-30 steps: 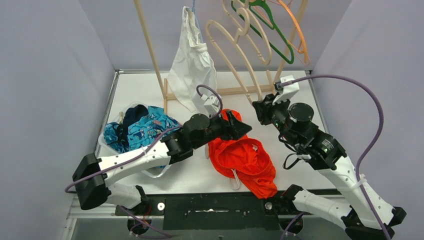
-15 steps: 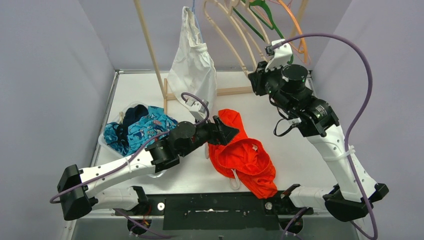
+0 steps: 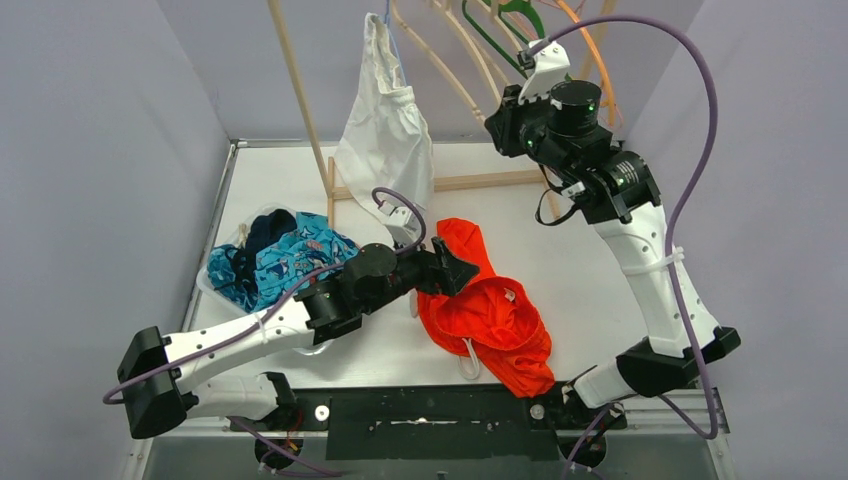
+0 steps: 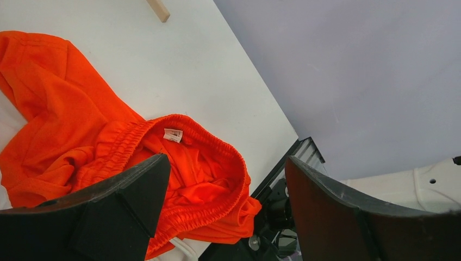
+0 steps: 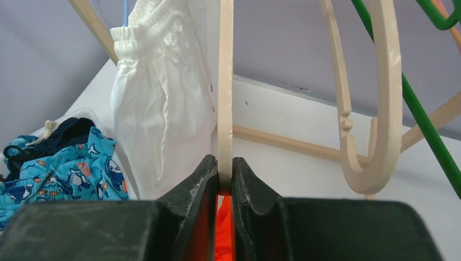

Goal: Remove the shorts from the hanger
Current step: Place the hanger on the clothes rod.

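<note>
**Figure.** Two arms at the clothes rack, compared with the view one second before.

The left pincer (image 4: pixel 225 163) stood wide open and held nothing. Its jaws had spread further during that second, and the arm had drawn back a little toward its base. The orange shorts (image 4: pixel 81 136) lay crumpled on the table (image 3: pixel 560 270) directly below the gap between the jaws, waistband and label facing up. They extended from there toward the near table edge. Their position matched the earlier view.

The right pincer (image 5: pixel 225 163) was closed tightly on the wooden hanger (image 5: pixel 225 81), whose flat bar ran straight up out of the jaws. Over the second this arm had risen from well above the table to a little higher near the back wall. It carried the hanger with it, so the hanger sat steeper and higher in the top view.

A second wooden hanger (image 5: pixel 375 109) and a green hanger (image 5: pixel 418 114) hung beside the right pincer on its right. The white shorts (image 5: pixel 157 109) hung just to its left from the rack (image 3: pixel 300 90), unchanged.

The heap of blue shorts (image 3: pixel 280 255) lay to the left of the left pincer, behind its wrist, also unmoved.
</note>
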You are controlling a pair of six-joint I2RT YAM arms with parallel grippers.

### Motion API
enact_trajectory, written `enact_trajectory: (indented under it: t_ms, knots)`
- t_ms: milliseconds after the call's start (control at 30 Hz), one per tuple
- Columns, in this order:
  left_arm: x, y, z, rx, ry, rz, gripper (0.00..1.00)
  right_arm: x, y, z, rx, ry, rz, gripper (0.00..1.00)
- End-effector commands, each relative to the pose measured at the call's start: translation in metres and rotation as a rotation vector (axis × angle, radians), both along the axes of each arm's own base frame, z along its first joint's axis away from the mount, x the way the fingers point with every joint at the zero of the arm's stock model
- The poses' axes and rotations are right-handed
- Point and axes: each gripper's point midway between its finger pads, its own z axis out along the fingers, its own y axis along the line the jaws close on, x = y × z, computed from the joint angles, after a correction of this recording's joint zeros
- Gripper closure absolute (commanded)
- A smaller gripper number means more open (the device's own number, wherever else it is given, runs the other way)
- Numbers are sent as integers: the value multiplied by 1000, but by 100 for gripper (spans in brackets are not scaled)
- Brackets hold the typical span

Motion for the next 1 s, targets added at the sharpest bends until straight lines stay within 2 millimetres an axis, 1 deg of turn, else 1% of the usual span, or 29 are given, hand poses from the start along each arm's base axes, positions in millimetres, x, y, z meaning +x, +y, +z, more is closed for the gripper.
enact_trajectory:
  t_ms: [0,67,167,233,333,400,433,467,533,567,633,700,767,800,867,967]
  knots:
    - [-3,-11,30,-61,-41,-41,23,9,-7,24,46,-48,-30,100]
    - [-4,-14,32,-91,-38,-45,23,17,-13,21,25,-31,-67,100]
    - [-7,-26,32,-124,-30,-83,23,26,-16,14,8,-9,-70,100]
    - [-9,-34,27,-106,-22,-101,23,29,-14,8,1,11,-53,100]
    - [-10,-39,16,-61,-6,-106,23,30,-9,-9,-13,53,-29,100]
    - [-10,-38,12,-50,0,-103,23,31,-11,-11,-16,57,-34,100]
    - [-10,-37,12,-50,1,-103,23,31,-12,-9,-14,52,-36,100]
    - [-11,-37,12,-49,1,-102,23,31,-12,-7,-9,44,-35,97]
    - [-10,-35,11,-38,2,-94,23,29,-12,-1,8,25,-34,86]
    - [-9,-33,10,-31,2,-88,23,27,-12,0,16,20,-32,83]
    - [-8,-31,9,-17,0,-77,22,19,-12,5,35,2,-12,71]
    - [-6,-30,8,-5,1,-69,22,12,-13,2,36,-6,1,57]
    - [-5,-28,5,12,7,-59,22,3,-17,-2,34,-12,7,47]
    - [-5,-27,2,21,13,-53,22,-3,-21,-4,30,-20,8,43]
    - [-6,-23,-9,45,39,-44,20,-16,-30,-12,29,-35,-7,38]
    - [-12,-17,-27,45,93,-44,18,-38,-51,-35,62,-52,-74,32]
